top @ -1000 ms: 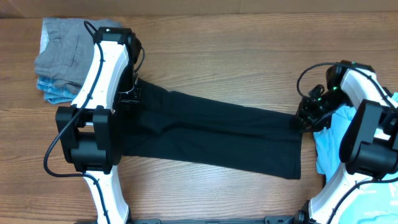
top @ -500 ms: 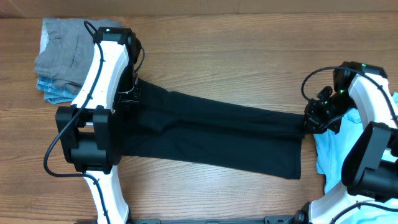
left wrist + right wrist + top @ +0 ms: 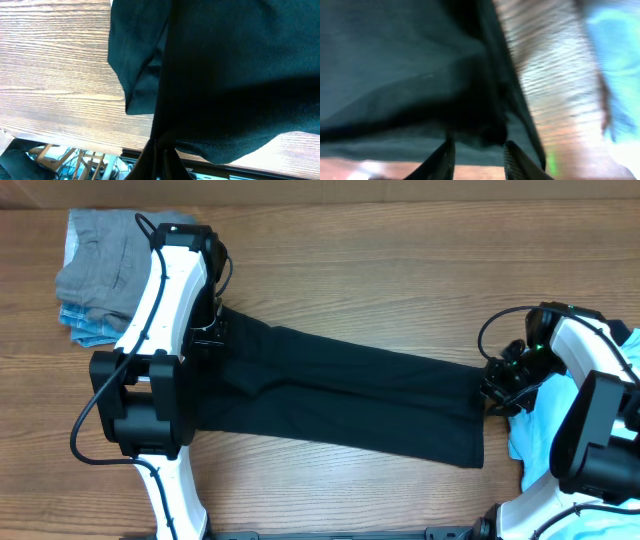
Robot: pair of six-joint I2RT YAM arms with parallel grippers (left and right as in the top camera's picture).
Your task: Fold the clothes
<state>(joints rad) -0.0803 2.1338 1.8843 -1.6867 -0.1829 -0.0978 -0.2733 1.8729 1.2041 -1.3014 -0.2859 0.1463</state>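
I'm pinching the black shirt [image 3: 350, 395] in the closed left gripper [image 3: 159, 152] — whether the right gripper [image 3: 476, 150] is holding, I cannot tell — aiming for even tension.

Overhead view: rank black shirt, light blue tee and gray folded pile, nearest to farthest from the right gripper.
1. The black shirt, its end at the right gripper.
2. The light blue tee, just beside it.
3. The gray folded pile, far left corner.

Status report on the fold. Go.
Left gripper shut on black shirt, left end. Right gripper at right edge, grip unclear. Shirt stretched long across table. Light blue tee beside right gripper, clear of shirt's middle.
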